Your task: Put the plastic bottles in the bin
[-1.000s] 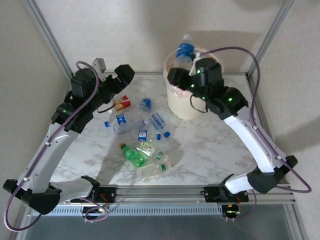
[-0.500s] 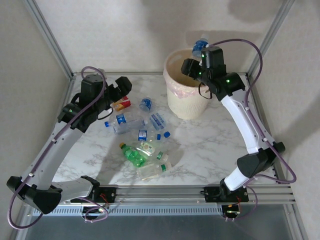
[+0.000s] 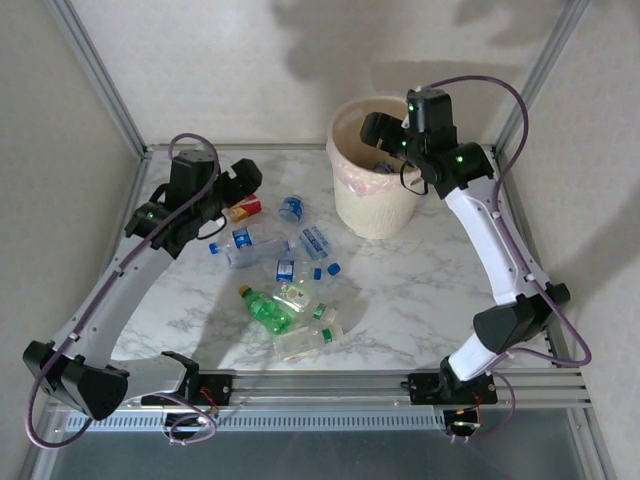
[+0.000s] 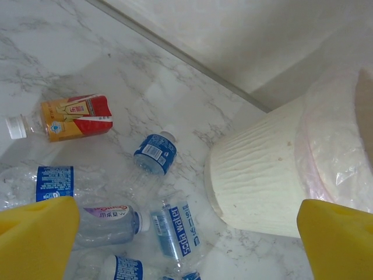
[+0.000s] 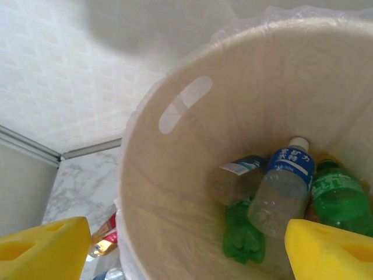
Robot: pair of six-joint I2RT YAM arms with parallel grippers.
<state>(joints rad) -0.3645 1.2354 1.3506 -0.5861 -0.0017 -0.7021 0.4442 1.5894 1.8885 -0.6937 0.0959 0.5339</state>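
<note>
"Cream bin point(image 3: 362, 212): state its position and contents."

"It stands on the marble worktop point(image 3: 430, 290) at the far edge, right of the middle, lined with a thin pinkish bag point(image 4: 326, 146). Inside lie a clear bottle point(image 5: 281, 186) with a blue label, two green bottles point(image 5: 341, 197) beside it, and at least one more clear one under them."

"Right pincer point(image 5: 186, 251)?"

"Poised over the bin's mouth, released, fingers wide with nothing between them."

"Left pincer point(image 4: 186, 236)?"

"The left pincer is also released and empty. It hangs above the far-left part of the worktop, over a red-and-orange bottle point(image 4: 73, 116) and a small blue-labelled bottle point(image 4: 154, 154)."

"Remaining bottles point(image 3: 288, 272)?"

"Roughly ten lie loose left of the worktop's centre, strung from the far-left corner toward the middle of the near edge, several touching. By my estimate the task is about a third done."

"Hazards from this point?"

"Four. One: the bottles are crushed, thin and slick. A grip on a dented flank may squirt the bottle out, so the label band looks the better hold. Two: descending into the touching group may shove neighbours and set them rolling toward the worktop's left or near edge. Three: the right pincer sits close to the bag. Pulling back low could snag and drag it, or knock the rim and shift the bin. Four: both arms reaching for the middle group at once could clash."
</note>
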